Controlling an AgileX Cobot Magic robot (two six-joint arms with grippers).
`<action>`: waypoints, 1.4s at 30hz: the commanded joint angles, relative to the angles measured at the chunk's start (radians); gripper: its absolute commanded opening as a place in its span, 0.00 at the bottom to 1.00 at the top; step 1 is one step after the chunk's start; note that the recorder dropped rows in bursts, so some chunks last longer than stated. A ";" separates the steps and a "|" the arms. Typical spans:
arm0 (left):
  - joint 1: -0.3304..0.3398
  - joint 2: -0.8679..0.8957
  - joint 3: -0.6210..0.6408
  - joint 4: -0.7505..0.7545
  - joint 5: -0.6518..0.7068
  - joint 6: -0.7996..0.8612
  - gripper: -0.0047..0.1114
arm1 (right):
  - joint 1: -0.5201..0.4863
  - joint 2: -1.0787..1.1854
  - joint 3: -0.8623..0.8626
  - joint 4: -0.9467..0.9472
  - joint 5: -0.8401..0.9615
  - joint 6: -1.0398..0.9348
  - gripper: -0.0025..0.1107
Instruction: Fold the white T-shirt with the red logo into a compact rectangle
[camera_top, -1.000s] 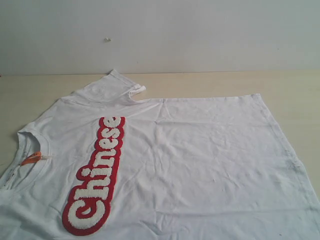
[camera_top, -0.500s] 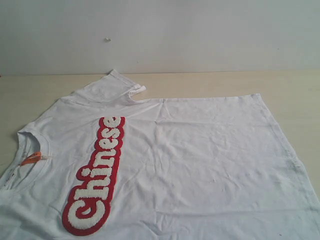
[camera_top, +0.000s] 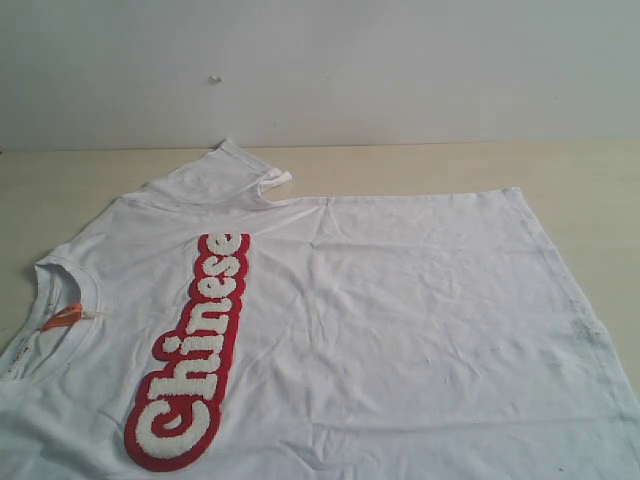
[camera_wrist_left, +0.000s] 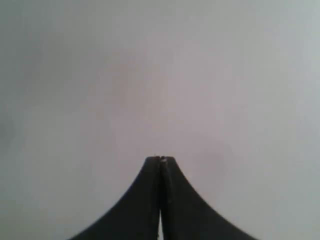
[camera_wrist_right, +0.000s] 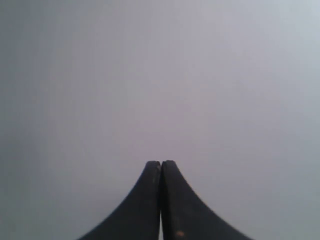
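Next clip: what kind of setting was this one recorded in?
Likely a lab or staged test bench, not a home: a pale tabletop against a plain white wall, with a white T-shirt spread flat for handling.

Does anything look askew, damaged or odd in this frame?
The white T-shirt lies flat with the red logo facing up, but its far sleeve is bunched, the cuff curled over instead of spread out. Otherwise there are only light wrinkles.
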 joint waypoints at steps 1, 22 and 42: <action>-0.005 0.157 -0.063 0.145 0.099 -0.206 0.04 | 0.002 0.120 -0.096 -0.089 0.151 -0.017 0.02; -0.012 0.892 -0.225 0.655 -0.285 -0.549 0.04 | 0.004 0.564 -0.382 0.582 0.634 -0.865 0.02; -0.277 1.138 -0.479 -0.420 1.033 1.308 0.04 | 0.004 0.605 -0.381 0.676 0.688 -0.998 0.02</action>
